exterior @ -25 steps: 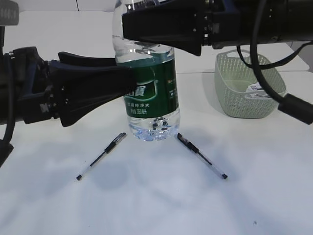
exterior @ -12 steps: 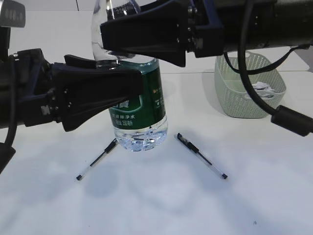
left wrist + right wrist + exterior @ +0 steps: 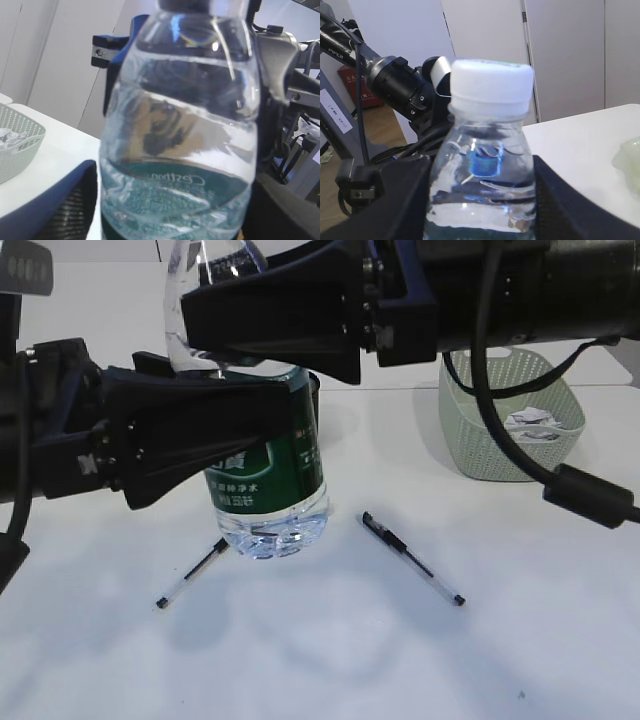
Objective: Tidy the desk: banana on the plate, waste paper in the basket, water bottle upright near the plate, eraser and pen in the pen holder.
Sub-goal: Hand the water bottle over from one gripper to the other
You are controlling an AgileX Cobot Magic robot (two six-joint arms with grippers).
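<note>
Behind the work surface, pale wall panels (image 3: 570, 55) run floor to ceiling, split by thin vertical seams, one carrying a small dark fitting (image 3: 523, 17) near its top. At the left of the right wrist view, a red object with white lettering (image 3: 359, 86) stands against the wall on a brown, wood-toned floor (image 3: 387, 132); what it is cannot be told. The left wrist view shows more white panelling (image 3: 50, 60), also seamed vertically, and, at the far right, dark metal framework (image 3: 295, 155) that is too blurred to identify.
</note>
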